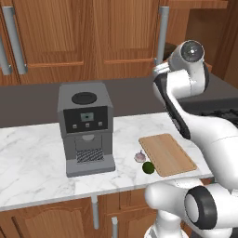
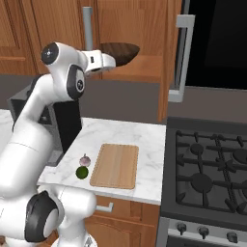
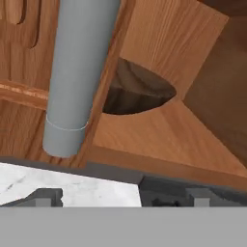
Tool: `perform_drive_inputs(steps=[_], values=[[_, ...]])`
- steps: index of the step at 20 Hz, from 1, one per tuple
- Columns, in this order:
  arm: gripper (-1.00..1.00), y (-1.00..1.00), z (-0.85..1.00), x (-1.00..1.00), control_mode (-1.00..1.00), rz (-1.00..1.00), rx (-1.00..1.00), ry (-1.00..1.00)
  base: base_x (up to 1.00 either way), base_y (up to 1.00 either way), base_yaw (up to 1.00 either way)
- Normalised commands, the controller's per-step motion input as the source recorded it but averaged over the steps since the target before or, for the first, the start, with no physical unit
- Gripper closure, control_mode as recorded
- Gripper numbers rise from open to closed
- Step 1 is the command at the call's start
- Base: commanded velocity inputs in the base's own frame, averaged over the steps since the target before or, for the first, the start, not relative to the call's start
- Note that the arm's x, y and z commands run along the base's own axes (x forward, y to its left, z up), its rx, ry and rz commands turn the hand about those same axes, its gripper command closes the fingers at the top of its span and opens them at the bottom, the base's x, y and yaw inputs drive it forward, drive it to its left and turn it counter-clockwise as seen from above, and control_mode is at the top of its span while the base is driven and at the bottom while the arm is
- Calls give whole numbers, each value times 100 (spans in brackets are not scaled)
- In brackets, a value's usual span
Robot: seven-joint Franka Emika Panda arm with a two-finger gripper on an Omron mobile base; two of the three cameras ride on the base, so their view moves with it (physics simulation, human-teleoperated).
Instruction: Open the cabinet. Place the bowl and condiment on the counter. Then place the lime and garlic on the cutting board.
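The cabinet (image 2: 144,29) stands open, its right door (image 2: 170,58) swung out edge-on. The dark brown bowl (image 2: 120,52) rests on the cabinet's lower shelf (image 3: 159,137). In the hand view the bowl (image 3: 137,91) is half hidden behind the left door's edge and its grey bar handle (image 3: 79,72). My gripper (image 2: 114,60) is raised level with the shelf, just left of the bowl, open and holding nothing; its fingertips (image 3: 46,197) stand wide apart. On the counter (image 1: 32,158) lies the cutting board (image 1: 167,154), with the garlic (image 1: 139,156) and lime (image 1: 148,167) beside its left edge. The condiment is hidden.
A grey coffee machine (image 1: 86,128) stands on the counter left of the board. A black gas hob (image 2: 207,173) adjoins the counter on the right. The open door's handle (image 2: 181,58) hangs to the right of the bowl. More closed wall cabinets (image 1: 51,37) run to the left.
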Motion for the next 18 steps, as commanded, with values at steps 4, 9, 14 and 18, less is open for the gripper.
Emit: perform_drive_inputs(steps=[4, 9, 14, 18], values=[[-100, 49, 71, 68, -100, 22, 28, -23, 0, 0, 0], [-100, 40, 30, 48, -100, 7, 15, -12, 0, 0, 0], [-100, 14, 4, 47, -100, -11, 0, 0, 0, 0, 0], [-100, 0, 0, 79, -100, -3, 0, 0, 0, 0, 0]])
